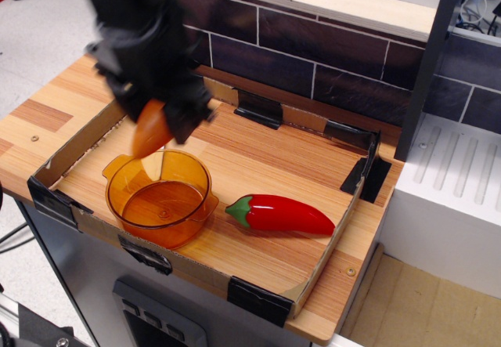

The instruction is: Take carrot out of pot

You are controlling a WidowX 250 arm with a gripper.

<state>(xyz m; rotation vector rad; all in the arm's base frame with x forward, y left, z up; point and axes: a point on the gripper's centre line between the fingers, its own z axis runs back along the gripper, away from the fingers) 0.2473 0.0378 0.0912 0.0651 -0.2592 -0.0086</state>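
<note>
The orange carrot hangs in the air, held between the fingers of my black gripper, which is blurred by motion. It is above the far left rim of the pot, clear of it. The transparent orange-amber pot stands empty at the front left of the cardboard tray. My gripper is shut on the carrot.
A glossy red chili pepper with a green stem lies to the right of the pot. A low cardboard tray wall with black corner clips rings the wooden surface. A dark tiled wall stands behind, a white unit to the right.
</note>
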